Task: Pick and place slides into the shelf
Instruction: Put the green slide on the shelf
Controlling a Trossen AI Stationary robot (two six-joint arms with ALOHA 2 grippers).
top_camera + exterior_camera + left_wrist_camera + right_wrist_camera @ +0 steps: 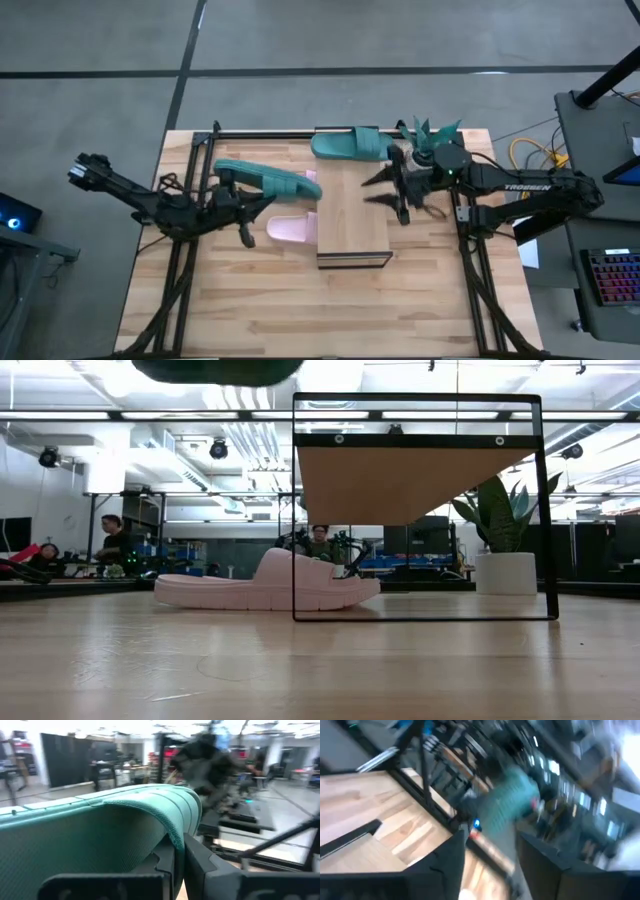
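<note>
A: Teal slide [100, 835] fills the left wrist view, clamped between the left gripper [232, 200] fingers, which are pinched shut on its edge.

B: Long axis?

A: Laid lengthwise alongside those fingers, toe end aimed at the shelf [352, 215], just beyond the fingertips. Right arm is judged nearer the shelf.

B: Right gripper [395, 190]?

A: Held over the shelf top, fingers spread, nothing grasped. Second teal slide [350, 146] is seen just behind it; pink slide [292, 229] is lying beside the shelf.

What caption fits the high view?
Left gripper lifts a teal slide; right gripper hovers open over the shelf.
</note>
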